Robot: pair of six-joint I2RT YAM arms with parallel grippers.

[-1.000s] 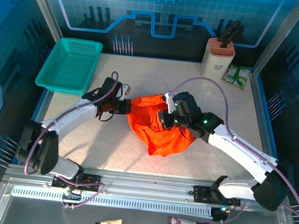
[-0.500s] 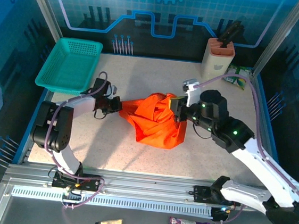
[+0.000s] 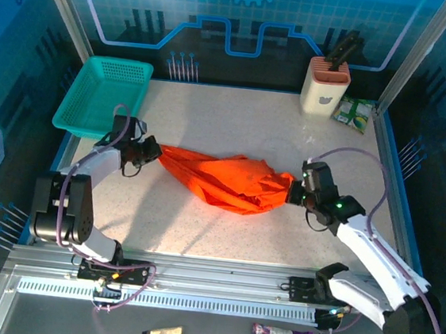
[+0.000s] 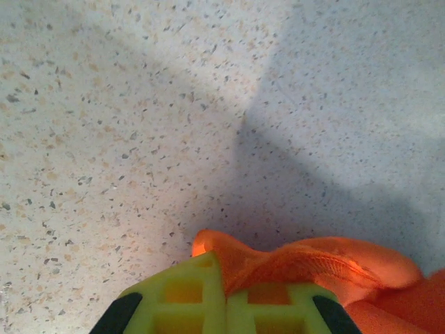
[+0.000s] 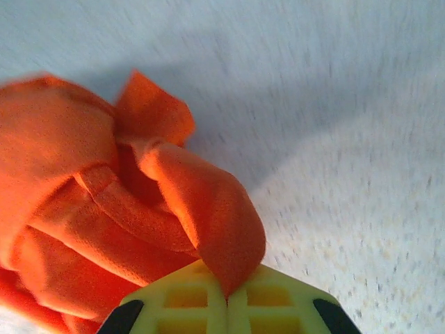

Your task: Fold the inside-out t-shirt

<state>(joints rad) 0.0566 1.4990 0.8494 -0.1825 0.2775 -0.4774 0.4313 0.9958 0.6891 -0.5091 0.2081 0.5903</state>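
The bright orange t-shirt [image 3: 226, 179] is stretched into a long bundle across the middle of the table. My left gripper [image 3: 154, 150] is shut on its left end, where orange cloth [image 4: 306, 261] is pinched between the yellow-green fingers [image 4: 188, 299]. My right gripper [image 3: 292, 189] is shut on the right end. A fold of the t-shirt [image 5: 208, 209] runs down between its closed fingers [image 5: 278, 299]. Both grippers are low over the table, pulling the cloth taut between them.
A teal mesh basket [image 3: 103, 97] sits at the back left, just beyond the left gripper. A beige knife block [image 3: 326, 86] and a green packet [image 3: 352, 114] stand at the back right. Metal frame posts and rails border the table.
Both grippers have moved outward and away from each other, the left one leftward, the right one rightward and nearer. The t-shirt went from a crumpled heap to a long stretched bundle.
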